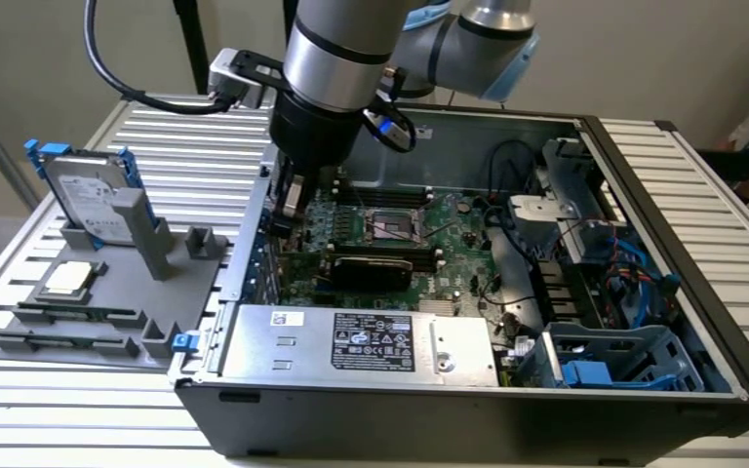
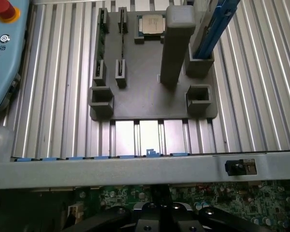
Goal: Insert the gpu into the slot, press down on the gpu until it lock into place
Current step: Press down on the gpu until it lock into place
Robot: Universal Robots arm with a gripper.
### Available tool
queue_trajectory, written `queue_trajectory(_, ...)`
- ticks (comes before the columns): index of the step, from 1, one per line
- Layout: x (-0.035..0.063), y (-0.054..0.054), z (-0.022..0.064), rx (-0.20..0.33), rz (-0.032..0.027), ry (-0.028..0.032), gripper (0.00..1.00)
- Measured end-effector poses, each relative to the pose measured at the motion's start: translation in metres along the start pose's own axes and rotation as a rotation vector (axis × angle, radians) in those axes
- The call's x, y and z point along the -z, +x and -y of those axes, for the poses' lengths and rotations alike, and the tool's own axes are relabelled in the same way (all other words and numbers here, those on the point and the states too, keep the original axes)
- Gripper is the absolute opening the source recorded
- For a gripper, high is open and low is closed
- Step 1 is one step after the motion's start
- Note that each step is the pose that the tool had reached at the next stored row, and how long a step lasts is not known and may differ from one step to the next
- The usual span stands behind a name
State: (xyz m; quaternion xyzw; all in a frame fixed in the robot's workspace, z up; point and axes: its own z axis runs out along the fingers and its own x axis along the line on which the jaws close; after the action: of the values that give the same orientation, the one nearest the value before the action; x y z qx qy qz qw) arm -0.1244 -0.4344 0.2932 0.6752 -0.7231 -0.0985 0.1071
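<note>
The gpu [image 1: 372, 265], a flat black card with a green board edge, sits on the motherboard [image 1: 459, 229] in the middle of the open computer case [image 1: 479, 419]; the slot under it is hidden. My gripper [image 1: 294, 207] hangs over the motherboard's edge on the exterior view's left, close to the case wall and beside the card's end. In the wrist view the gripper [image 2: 159, 217] has its black fingers [image 2: 113, 216] drawn together, shut, above green circuitry. I cannot tell whether the fingertips touch the card.
A silver labelled power supply [image 1: 362, 341] fills the case's front. Drive cages and blue cables [image 1: 609, 292] crowd the exterior view's right. Outside the case a grey fixture [image 2: 150, 92] holds a hard drive [image 1: 89, 195] and a processor chip [image 2: 151, 24]. A teach pendant [image 2: 2, 48] lies beyond.
</note>
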Motion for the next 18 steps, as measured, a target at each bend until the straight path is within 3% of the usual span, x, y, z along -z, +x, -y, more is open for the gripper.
queue_trajectory(7, -0.0016, 0.000, -0.0002, -0.005, 0.0014, 0.0001, 0.11)
queue_trajectory(11, 0.0026, 0.000, 0.0001, -0.007, 0.0029, -0.0007, 0.11)
queue_trajectory(18, 0.0111, -0.001, 0.0087, -0.007, 0.0015, -0.0008, 0.11)
